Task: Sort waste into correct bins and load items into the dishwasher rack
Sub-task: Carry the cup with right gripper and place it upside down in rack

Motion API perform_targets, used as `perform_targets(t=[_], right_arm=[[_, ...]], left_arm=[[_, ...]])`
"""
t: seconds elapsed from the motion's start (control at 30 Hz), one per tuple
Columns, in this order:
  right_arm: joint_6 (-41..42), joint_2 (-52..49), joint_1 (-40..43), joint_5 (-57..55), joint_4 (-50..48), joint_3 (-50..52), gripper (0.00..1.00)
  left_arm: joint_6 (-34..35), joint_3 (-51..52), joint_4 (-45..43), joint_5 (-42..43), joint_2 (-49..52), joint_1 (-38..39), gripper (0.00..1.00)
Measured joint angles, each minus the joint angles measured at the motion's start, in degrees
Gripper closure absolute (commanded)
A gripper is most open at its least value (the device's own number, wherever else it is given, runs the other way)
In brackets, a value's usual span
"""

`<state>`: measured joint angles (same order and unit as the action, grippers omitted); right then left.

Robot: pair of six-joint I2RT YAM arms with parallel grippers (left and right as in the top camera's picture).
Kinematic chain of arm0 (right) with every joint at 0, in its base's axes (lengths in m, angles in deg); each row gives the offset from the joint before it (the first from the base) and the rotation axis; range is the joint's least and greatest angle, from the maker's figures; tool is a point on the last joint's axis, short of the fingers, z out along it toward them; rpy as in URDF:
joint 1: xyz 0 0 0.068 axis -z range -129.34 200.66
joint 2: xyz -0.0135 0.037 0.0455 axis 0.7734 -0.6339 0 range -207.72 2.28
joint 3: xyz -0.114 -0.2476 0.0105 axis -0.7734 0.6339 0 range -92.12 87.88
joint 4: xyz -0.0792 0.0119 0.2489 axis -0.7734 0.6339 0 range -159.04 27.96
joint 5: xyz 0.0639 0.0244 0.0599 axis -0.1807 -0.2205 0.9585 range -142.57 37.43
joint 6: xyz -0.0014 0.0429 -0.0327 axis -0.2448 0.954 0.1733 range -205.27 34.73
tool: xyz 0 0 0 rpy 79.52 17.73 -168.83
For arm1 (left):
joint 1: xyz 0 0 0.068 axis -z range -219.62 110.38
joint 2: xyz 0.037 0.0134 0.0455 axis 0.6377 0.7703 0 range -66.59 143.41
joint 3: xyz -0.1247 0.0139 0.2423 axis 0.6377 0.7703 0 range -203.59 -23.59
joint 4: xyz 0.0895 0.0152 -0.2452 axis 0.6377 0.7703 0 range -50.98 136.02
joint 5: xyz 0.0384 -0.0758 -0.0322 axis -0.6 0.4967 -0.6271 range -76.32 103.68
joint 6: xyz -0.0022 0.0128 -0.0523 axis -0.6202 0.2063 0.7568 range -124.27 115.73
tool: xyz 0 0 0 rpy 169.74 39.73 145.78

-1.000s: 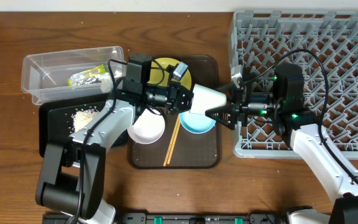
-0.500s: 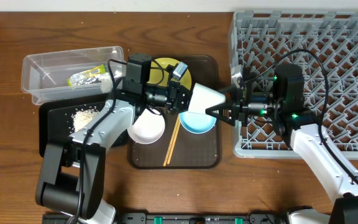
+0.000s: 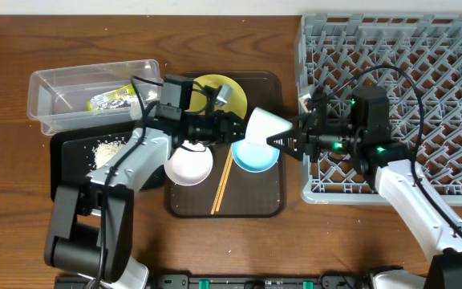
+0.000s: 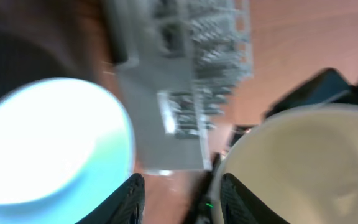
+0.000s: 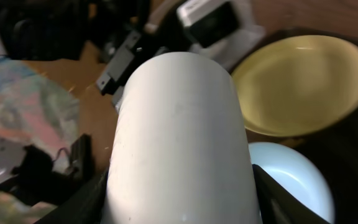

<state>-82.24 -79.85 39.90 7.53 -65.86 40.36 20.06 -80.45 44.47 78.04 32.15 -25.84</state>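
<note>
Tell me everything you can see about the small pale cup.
The small pale cup is plain, smooth, off-white and tapered, perhaps plastic, and empty inside. It lies on its side in the air above the brown tray, mouth toward the left gripper, whose jaws stand open beside its rim. The right gripper clamps its narrow end.

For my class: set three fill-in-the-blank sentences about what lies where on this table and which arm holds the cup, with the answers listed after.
1. The small pale cup is held by the gripper of the ____ arm.
2. The rice grains lie on the ____ tray.
3. The chopsticks lie between the white bowl and the ____ bowl.
Missing words: right; black; light blue.
</note>
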Motion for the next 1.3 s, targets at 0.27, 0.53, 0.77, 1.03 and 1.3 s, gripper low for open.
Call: perform_targets(t=[0.27, 0.53, 0.77, 1.03, 1.3], right_arm=[[1.77, 0.5, 3.04, -5.25, 3.61, -0.44, 0.99], [2.51, 4.09, 3.15, -22.97, 23.19, -10.99, 0.99], [2.58, 4.63, 3.28, -43.12, 39.95, -25.0, 0.99], [2.6, 3.06, 5.92, -55.89, 47.91, -35.76, 0.99], [3.69, -3.96, 7.45, -59.98, 63.04, -40.89, 0.99]], left_arm=[[-7.32, -0.02, 13.18, -12.02, -7.3, -8.79, 0.62], [-12.22, -0.17, 28.72, -25.24, -20.61, -13.75, 0.66], [-13.7, -0.15, 35.87, -38.84, -25.46, -14.1, 0.66], [-13.9, -0.15, 36.13, -42.86, -25.77, -14.1, 0.66], [-13.9, -0.15, 36.13, -43.63, -25.77, -14.1, 0.65]])
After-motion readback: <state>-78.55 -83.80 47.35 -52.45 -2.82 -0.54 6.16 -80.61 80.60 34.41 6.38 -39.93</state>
